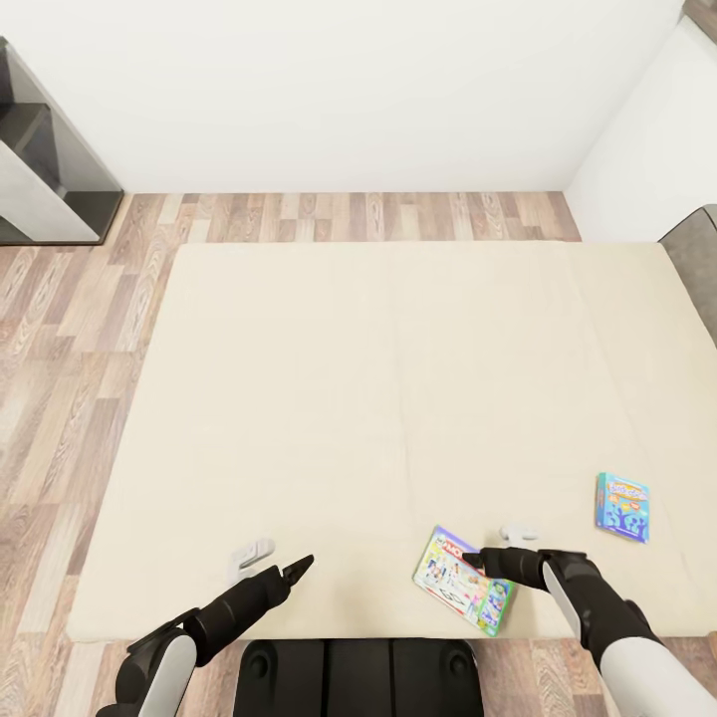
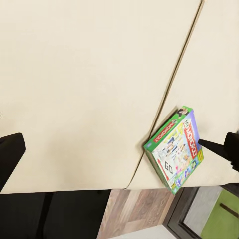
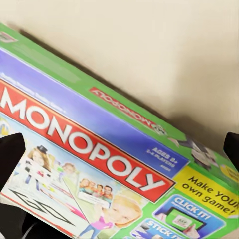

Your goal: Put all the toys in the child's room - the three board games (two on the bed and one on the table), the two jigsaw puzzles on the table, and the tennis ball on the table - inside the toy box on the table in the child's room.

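The right tool point(image 1: 476, 560) is seen in the head view over the near edge of the bed point(image 1: 398, 378), its dark fingertips at the upper edge of the MONOPOLY box point(image 1: 464, 581). In the right wrist view the two fingertips point(image 3: 11, 154) are spread wide, one at each side of the frame, with the box lid between them; no firm grasp can be confirmed, and whether the tips touch the box cannot be told. The box lies flat on the beige mattress, turned at an angle, one corner close to the near mattress edge.

The left tool point(image 1: 296, 570) is held over the same near edge, well apart from the box, nothing held; it is parted wide, as a dark finger point(image 2: 9, 154) is caught at each side border of the left wrist view. The box point(image 2: 175, 149) is also recorded in that view, beside a seam in the mattress.

The smaller blue game box point(image 1: 623, 507) lies flat toward the right of the mattress, apart from the MONOPOLY box and near the right side.

The remaining mattress surface ahead is open and bare. Wood floor point(image 1: 60, 339) borders the bed on the left and far sides; a white wall point(image 1: 349, 90) stands beyond. A dark grey unit point(image 1: 45, 169) is noted at far left, against the wall.
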